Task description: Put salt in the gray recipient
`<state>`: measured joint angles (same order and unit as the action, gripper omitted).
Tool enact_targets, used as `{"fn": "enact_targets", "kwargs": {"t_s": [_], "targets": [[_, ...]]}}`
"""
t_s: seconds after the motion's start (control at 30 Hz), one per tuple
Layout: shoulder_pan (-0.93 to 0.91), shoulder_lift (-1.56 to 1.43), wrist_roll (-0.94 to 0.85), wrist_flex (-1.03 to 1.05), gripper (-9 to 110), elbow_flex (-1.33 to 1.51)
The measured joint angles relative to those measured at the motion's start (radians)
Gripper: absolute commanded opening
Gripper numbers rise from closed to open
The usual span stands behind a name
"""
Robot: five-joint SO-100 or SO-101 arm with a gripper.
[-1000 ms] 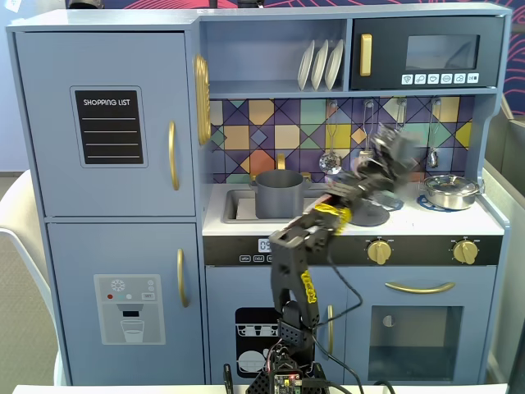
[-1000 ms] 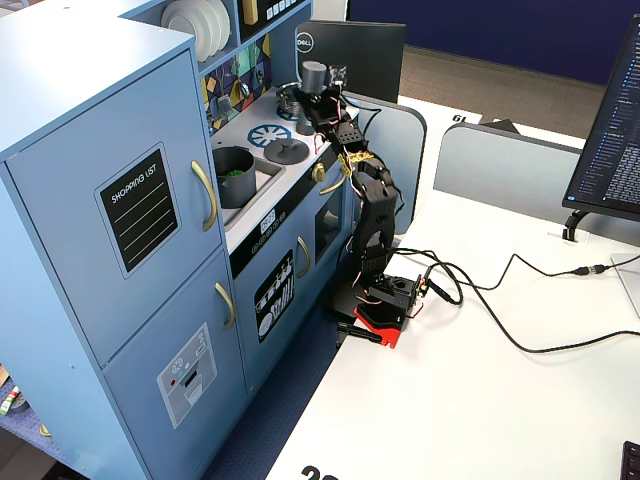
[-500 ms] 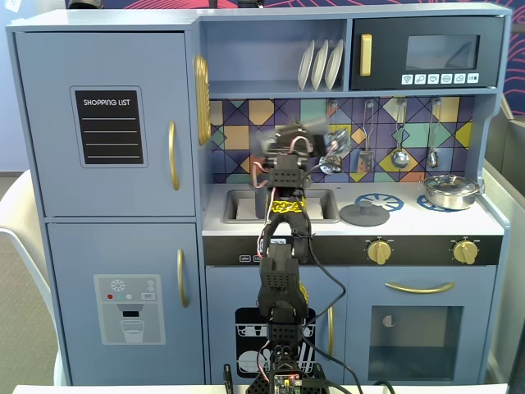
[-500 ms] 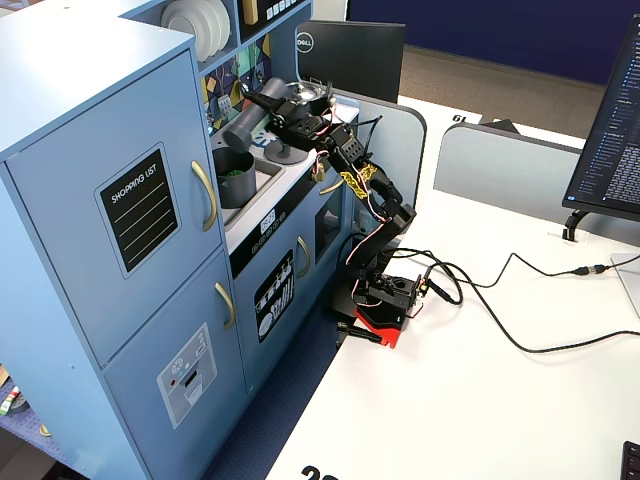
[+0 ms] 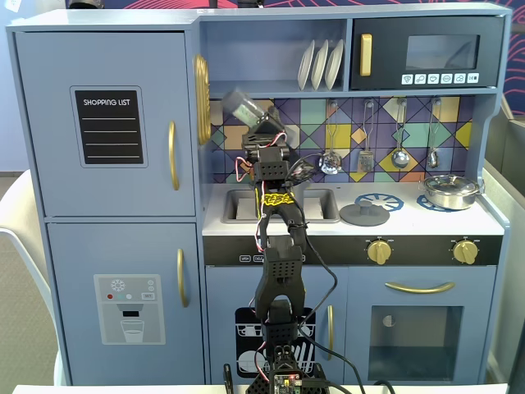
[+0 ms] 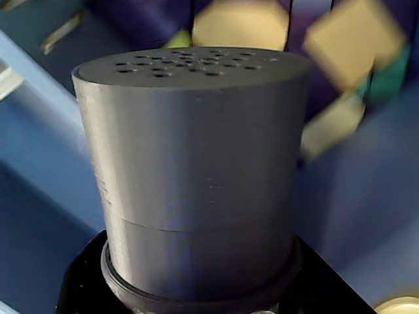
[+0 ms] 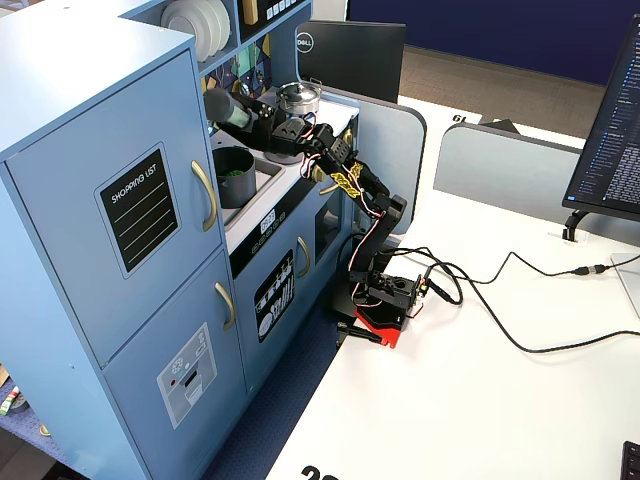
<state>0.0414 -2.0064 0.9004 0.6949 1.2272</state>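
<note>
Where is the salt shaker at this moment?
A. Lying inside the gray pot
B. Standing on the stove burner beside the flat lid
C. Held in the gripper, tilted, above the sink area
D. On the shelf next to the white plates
C: in a fixed view the gripper holds the salt shaker tilted in the air, above the gray pot in the sink; the wrist view shows its perforated cap close up.

Shelf [image 5: 275, 89] overhangs the sink [image 5: 238, 205] (cabinet leftward).
</note>
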Motion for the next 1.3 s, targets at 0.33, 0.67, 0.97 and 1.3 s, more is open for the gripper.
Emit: {"fn": "enact_targets", "kwargs": {"t_s": [0.33, 0.67, 0.97, 1.3], "targets": [[-0.020, 0.147, 0.164, 0.268, 0, -0.166], [0.017, 0.225, 0.179, 0.144, 0, -0.232], [0.014, 0.238, 0.215, 0.155, 0, -0.170], [-0.021, 0.238, 0.137, 0.236, 0, -0.198]]}}
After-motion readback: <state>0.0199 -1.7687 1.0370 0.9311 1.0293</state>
